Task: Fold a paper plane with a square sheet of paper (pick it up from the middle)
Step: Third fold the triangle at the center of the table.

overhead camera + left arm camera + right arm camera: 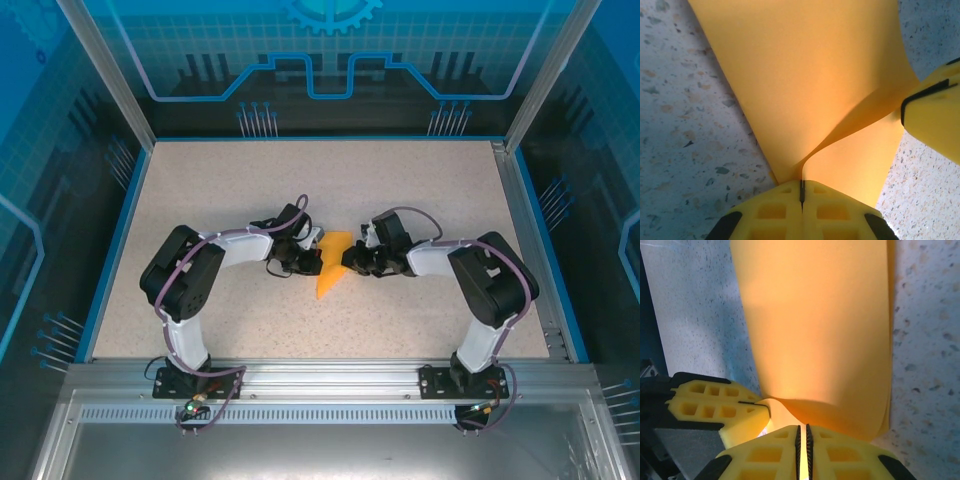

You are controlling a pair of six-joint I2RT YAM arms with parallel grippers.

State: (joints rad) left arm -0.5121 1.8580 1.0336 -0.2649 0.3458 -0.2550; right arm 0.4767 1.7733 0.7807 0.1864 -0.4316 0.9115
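Paper: a thin orange-yellow sheet of paper [335, 262] is seen near the middle of the speckled beige bench [250, 180], between the two hands. From above it is no longer square. It tapers to a point towards the near edge, so some folds are judged to be made already.
Left hand: the left hand [300, 255], with yellow ribbed fingers, is closed tight on the paper's left side. In its wrist view a curl of the sheet [805, 75] is drawn up into the pinched fingers [801, 187].
Right hand: the right hand [358, 258] is closed down to a thin slit [802, 432], and the sheet's [820, 330] right side lies at it, not clamped. An orange glow is seen in the slit.
Closeness: each hand is visible in the other's wrist view, just beside the paper, so the two hands are judged to be close together.
Contact with bench: whether the far end of the paper rests on the bench cannot be told.
Step in hand: a lengthwise fold is judged to be under way, with the layers gathered from both sides.
Next move: the two sides need to be brought together evenly and the crease pressed flat. Gentle, matched motion is called for, since thin paper can be torn or skewed.
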